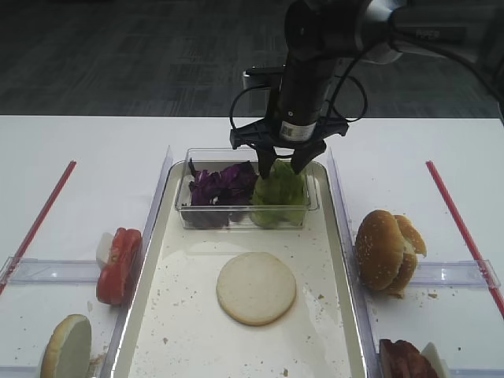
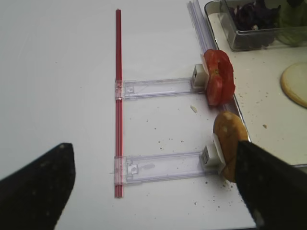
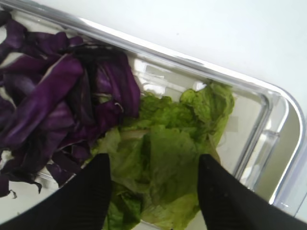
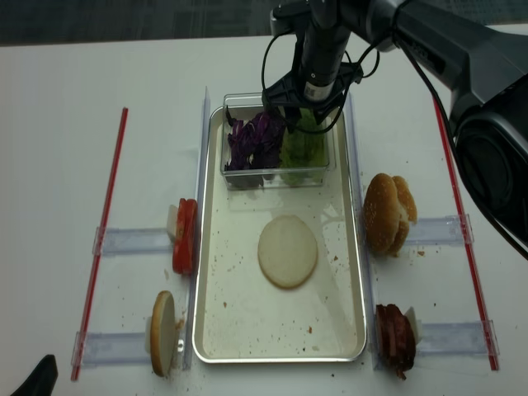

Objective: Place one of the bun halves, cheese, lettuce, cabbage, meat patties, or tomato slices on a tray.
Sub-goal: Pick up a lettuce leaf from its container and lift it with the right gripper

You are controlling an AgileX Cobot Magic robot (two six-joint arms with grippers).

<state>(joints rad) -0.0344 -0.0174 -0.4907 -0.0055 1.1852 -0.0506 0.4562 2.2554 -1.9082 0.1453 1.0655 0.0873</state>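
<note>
One white tabletop (image 1: 87, 157), carrying all that follows, listed largest first.

Tray (image 1: 335, 331): long, silver-rimmed, off-white floor speckled with crumbs, lying at the middle of the tabletop.

Right arm: black, reaching down from the far side over the far end of the tray. Right gripper (image 1: 283, 167): fingers (image 3: 91, 196) parted, one on each side of the lettuce, tips lowered into the leaves; the wrist view shows leaf filling the gap between them, but whether they grip it cannot be told.

Clear plastic box (image 1: 183, 206): standing inside the tray at its far end, two fillings side by side.

Bun halves: one pale flat disc (image 1: 256, 287) lying on the tray floor near its middle; golden-brown domes (image 1: 386, 250) standing on edge in a clear holder just right of the tray; one more pale piece (image 1: 67, 346) on edge at the near left.

Cabbage (image 1: 220, 189): dark purple shreds, left half of the box.

Lettuce (image 1: 277, 197): frilly light-green leaves, right half of the box, touching the cabbage.

Tomato slices (image 1: 120, 264): red stack on edge, just outside the tray's left rim.

Meat patties (image 1: 405, 361): dark stack at the near right.

Left gripper (image 2: 153, 187): fingers wide apart over bare tabletop at the near left, holding nothing.
</note>
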